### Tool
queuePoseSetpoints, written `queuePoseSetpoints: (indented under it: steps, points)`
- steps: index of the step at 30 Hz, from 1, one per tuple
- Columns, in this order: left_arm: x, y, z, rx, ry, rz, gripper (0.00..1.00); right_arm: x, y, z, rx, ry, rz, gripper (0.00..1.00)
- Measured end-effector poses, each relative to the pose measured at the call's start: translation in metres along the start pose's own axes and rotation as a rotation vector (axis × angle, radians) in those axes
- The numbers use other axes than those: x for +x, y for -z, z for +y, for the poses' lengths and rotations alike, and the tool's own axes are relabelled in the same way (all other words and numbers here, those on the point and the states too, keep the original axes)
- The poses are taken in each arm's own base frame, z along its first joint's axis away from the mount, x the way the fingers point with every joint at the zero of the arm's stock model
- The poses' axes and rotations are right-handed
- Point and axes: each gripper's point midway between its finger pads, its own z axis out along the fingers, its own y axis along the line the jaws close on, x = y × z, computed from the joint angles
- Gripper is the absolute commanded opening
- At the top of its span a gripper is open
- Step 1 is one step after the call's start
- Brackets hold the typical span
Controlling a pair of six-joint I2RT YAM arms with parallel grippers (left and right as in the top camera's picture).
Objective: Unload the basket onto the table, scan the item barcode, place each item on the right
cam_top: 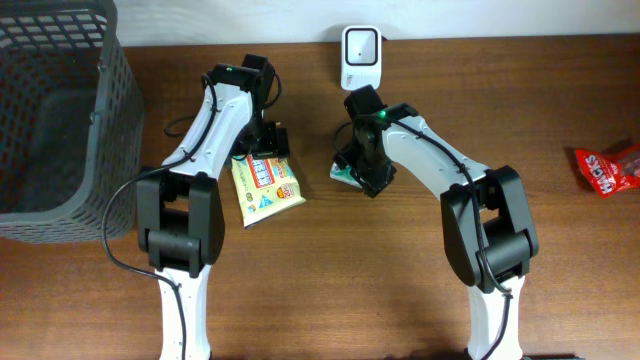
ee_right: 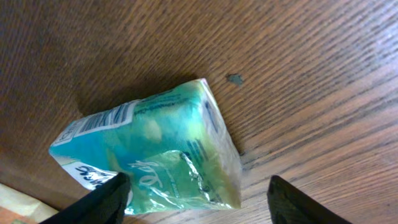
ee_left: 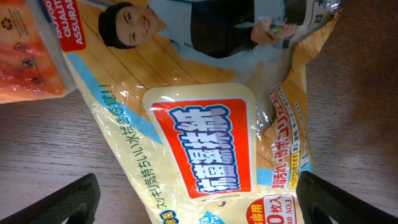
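The worktop (cam_top: pixel 400 290) is dark wood, and the white scanner (cam_top: pixel 360 55) sits at the middle of its far edge. The item the right arm is on is a small teal pack (ee_right: pixel 155 155). It lies on the wood around mid-worktop, on the near side of the scanner and a touch to its left. In the right wrist view the pack lies at a tilt, with a white end label that carries what looks like a barcode (ee_right: pixel 102 119).

The right gripper (ee_right: pixel 198 202) is down over it with 2 fingers spread, 1 on each side. The finger at the left of that view is right up against the pack, though I can't tell if it's actually touching. The other finger is clearly apart from it, with bare wood showing between, so nothing is pinched.

The left gripper (ee_left: pixel 205 202) hangs over a yellow bag of wipes lying just left of the teal pack. Its fingers are spread wide with the bag between them, and it isn't gripping anything. A corner of an orange packet (ee_left: pixel 28 59) pokes in beside the bag.

There's also a grey basket (cam_top: pixel 110 120) at the far left corner and a red snack pack (cam_top: pixel 605 168) at the right edge.
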Motion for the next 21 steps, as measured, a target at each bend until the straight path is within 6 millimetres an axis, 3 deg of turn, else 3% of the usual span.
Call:
queuePoseSetpoints:
  steps: [3, 10, 12, 15, 21]
  points:
    - [0.000, 0.000, 0.000, 0.000, 0.000, 0.000, 0.99, 0.000, 0.000, 0.000, 0.001, -0.003, -0.003, 0.59]
    - [0.000, 0.000, 0.000, 0.000, 0.000, 0.000, 0.99, 0.000, 0.000, -0.003, 0.010, 0.030, 0.001, 0.29]
    - [0.000, 0.000, 0.000, 0.000, 0.000, 0.000, 0.99, -0.002, 0.001, -0.004, 0.011, 0.063, 0.002, 0.26]
    - [0.000, 0.000, 0.000, 0.000, 0.000, 0.000, 0.99, -0.014, 0.003, -0.007, 0.001, 0.141, 0.006, 0.04]
    - [0.000, 0.000, 0.000, 0.000, 0.000, 0.000, 0.99, -0.060, 0.023, -0.018, -0.083, 0.453, 0.042, 0.04]
